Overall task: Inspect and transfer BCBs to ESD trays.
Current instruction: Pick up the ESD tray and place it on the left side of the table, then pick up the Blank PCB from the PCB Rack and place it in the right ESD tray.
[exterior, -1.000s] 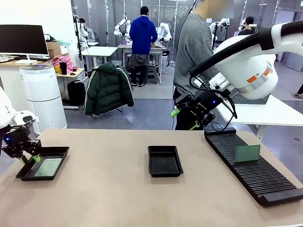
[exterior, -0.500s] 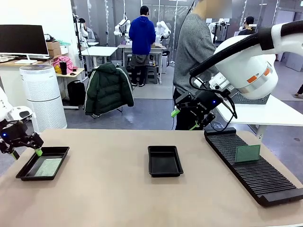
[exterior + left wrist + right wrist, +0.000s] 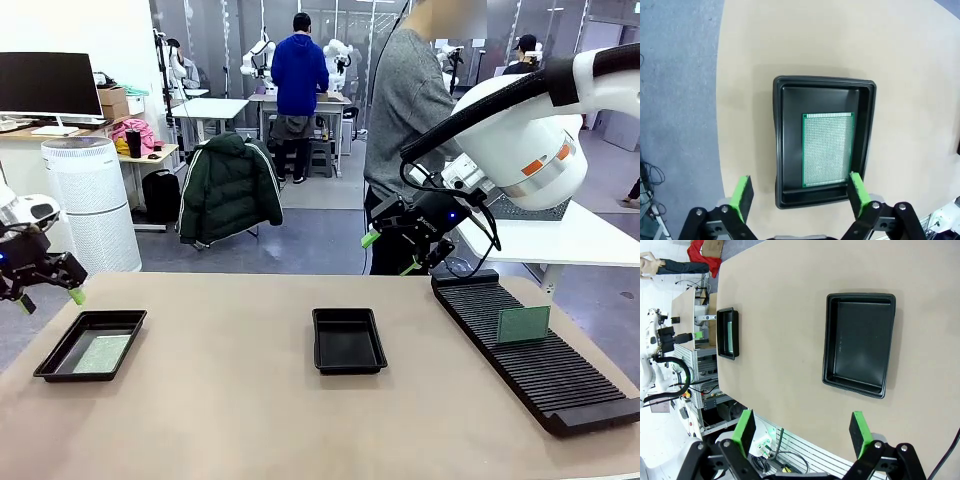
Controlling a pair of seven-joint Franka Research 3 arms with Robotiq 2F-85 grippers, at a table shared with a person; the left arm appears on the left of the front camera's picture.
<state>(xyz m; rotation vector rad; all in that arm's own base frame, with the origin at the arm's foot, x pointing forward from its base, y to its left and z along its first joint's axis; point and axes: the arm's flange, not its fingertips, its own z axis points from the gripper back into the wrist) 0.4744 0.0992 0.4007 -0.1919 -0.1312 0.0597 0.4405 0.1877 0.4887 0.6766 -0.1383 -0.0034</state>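
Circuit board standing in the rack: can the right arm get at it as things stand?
Probably yes. The right gripper hangs open near the rack's far end; the circuit board stands upright alone in its slot, with nothing between them.

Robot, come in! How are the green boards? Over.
Left gripper open above left tray, board inside. Right gripper open, empty. Second board standing in rack. Nothing blocking.

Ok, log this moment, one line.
left gripper: open over left tray | BCB: flat in it | right gripper: open, empty | middle tray: empty
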